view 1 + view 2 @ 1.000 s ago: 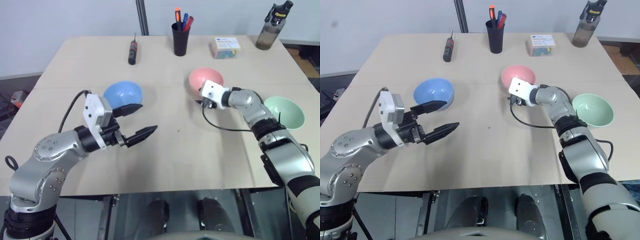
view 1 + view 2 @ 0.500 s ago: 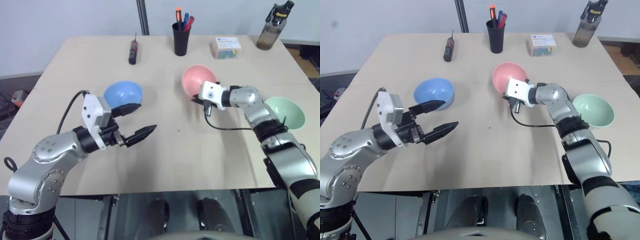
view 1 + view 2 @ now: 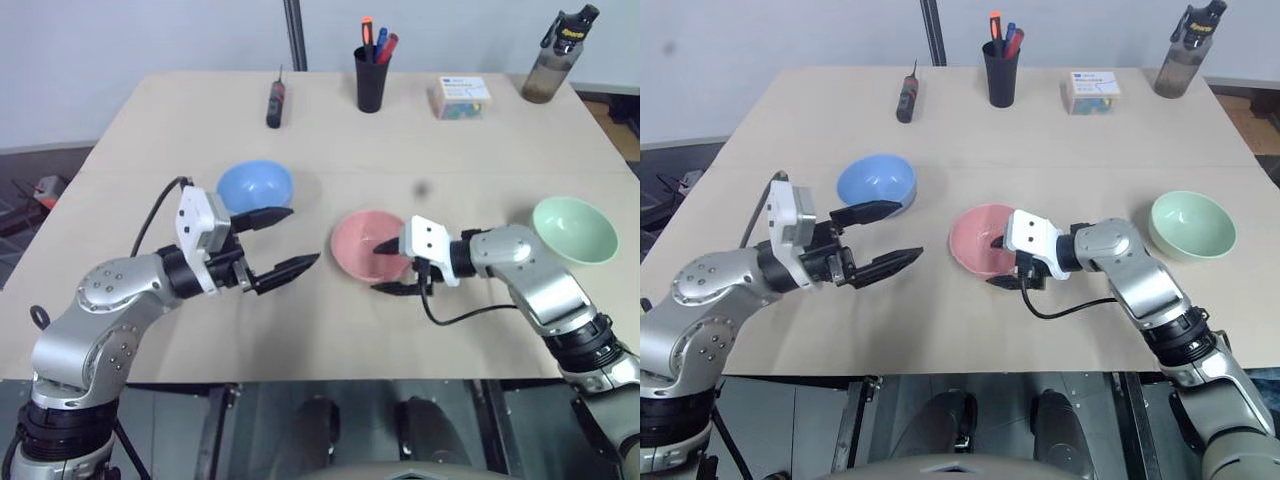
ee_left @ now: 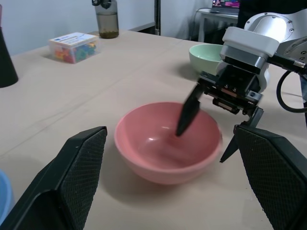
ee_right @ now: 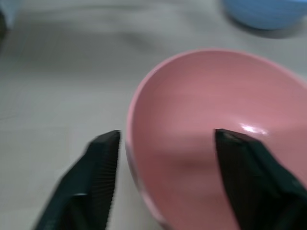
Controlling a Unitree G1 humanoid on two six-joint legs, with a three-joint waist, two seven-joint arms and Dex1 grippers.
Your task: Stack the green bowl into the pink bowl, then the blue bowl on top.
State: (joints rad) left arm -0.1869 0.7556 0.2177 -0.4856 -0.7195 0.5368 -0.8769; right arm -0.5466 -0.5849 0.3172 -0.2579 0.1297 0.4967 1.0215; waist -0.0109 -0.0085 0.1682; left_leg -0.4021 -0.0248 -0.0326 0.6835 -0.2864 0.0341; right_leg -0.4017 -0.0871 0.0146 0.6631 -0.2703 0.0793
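Pink bowl (image 3: 366, 246) upright on table (image 3: 450, 150), mid-front, mouth up; round, no long axis. Right gripper (image 3: 390, 266) open, fingers straddling rim: one inside, one outside, not clamped. Right wrist view confirms gap to wall either side. Left wrist view shows inner finger tilted down into bowl. Left gripper (image 3: 281, 243) open, empty, between blue bowl (image 3: 254, 184) and pink. Green bowl (image 3: 574, 229) far right, apart.

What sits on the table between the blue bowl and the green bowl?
The pink bowl, with the right gripper open astride its rim, one finger inside. The left eye view shows it between the blue bowl and green bowl.
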